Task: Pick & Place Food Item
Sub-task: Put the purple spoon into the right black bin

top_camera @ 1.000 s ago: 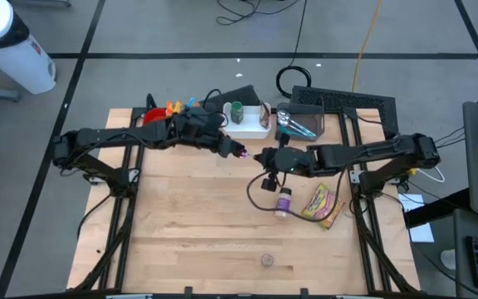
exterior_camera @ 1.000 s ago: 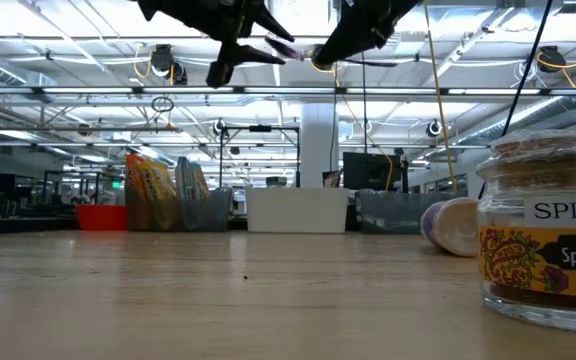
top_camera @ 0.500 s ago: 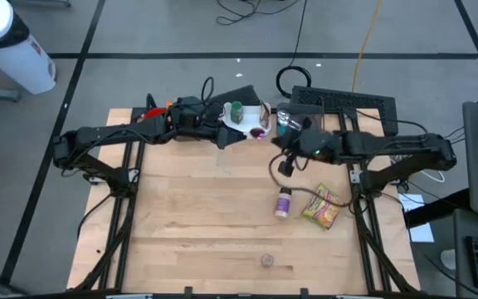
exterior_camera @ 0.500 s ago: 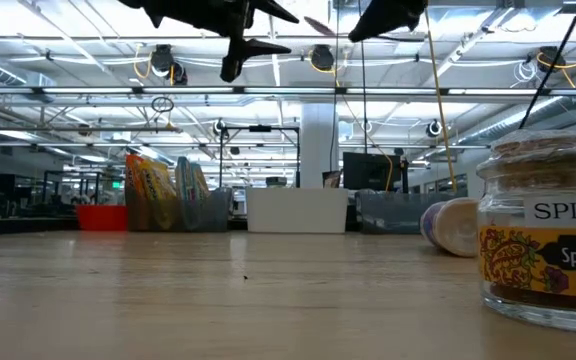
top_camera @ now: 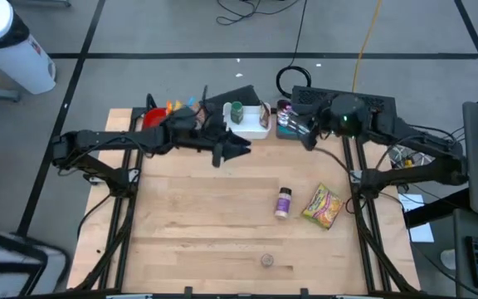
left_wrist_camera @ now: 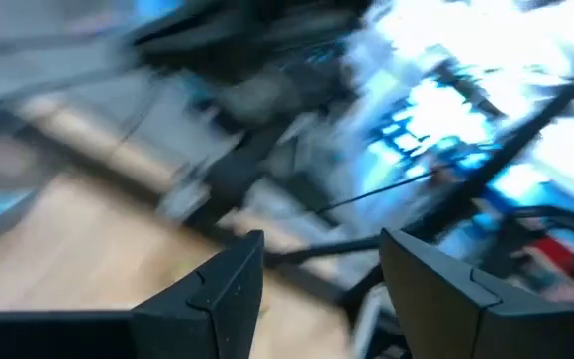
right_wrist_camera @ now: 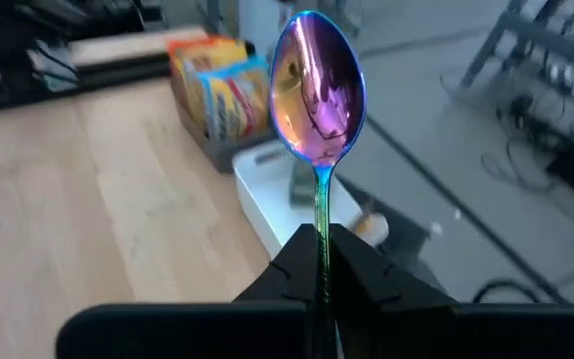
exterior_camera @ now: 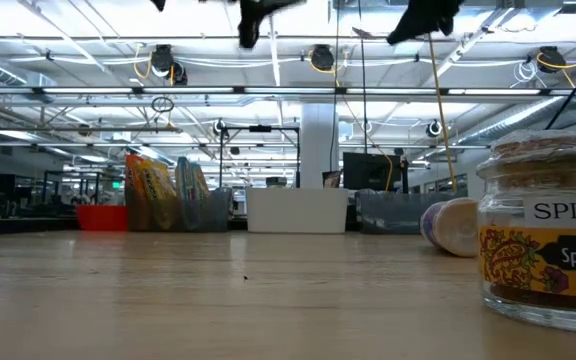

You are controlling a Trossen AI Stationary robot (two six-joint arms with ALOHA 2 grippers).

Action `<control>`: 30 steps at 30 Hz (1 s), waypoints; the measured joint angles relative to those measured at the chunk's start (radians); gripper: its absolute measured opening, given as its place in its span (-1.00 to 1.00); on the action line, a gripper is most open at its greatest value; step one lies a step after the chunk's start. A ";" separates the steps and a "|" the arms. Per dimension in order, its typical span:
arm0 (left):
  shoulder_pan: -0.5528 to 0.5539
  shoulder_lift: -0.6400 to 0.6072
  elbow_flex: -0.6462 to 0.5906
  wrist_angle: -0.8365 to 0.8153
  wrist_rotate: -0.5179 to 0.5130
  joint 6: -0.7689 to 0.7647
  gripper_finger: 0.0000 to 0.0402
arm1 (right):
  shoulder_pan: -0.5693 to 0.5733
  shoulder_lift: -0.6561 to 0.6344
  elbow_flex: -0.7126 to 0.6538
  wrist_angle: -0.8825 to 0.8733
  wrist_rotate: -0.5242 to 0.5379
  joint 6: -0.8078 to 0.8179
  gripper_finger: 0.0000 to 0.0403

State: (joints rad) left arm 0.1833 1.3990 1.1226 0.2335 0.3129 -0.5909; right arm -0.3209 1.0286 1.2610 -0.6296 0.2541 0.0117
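My right gripper [right_wrist_camera: 322,249] is shut on an iridescent purple spoon [right_wrist_camera: 317,88], high above the clear bin [top_camera: 295,123] at the table's far right edge; the high view shows that gripper [top_camera: 304,131] too. My left gripper [top_camera: 241,148] hangs open over the far middle of the table with nothing between its fingers [left_wrist_camera: 229,289]. A spice jar [top_camera: 282,202] lies on its side on the wood beside a yellow food packet [top_camera: 322,205]. Another spice jar [exterior_camera: 548,240] stands upright near the front edge. My right gripper pinches the spoon's thin handle [right_wrist_camera: 320,221] between its two fingers [right_wrist_camera: 359,261], which lie along it. The handle's lower part is hidden between them. The spoon sticks straight out past the fingertips, bowl foremost, lifted clear of everything.
A white tray [top_camera: 251,126] with a green-lidded jar stands at the far edge, with a red bowl [top_camera: 152,116] and orange packets to its left. A black keyboard [top_camera: 363,104] lies beyond the far right corner. Bare wood spreads across the table's middle and left.
My right gripper has drawn back from the table's middle toward the far right corner and risen, carrying the spoon. The spoon's bowl, which was at my left gripper's tips, has come away with it. My left gripper has risen a little and rolled.
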 joint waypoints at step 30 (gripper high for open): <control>0.031 -0.250 -0.332 0.206 -0.053 -0.123 0.04 | -0.514 0.182 -0.246 0.126 -0.481 -0.137 -0.99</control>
State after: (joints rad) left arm 0.2146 1.1490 0.7906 0.4399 0.2596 -0.7141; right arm -0.8353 1.2110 1.0147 -0.5040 -0.2271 -0.1252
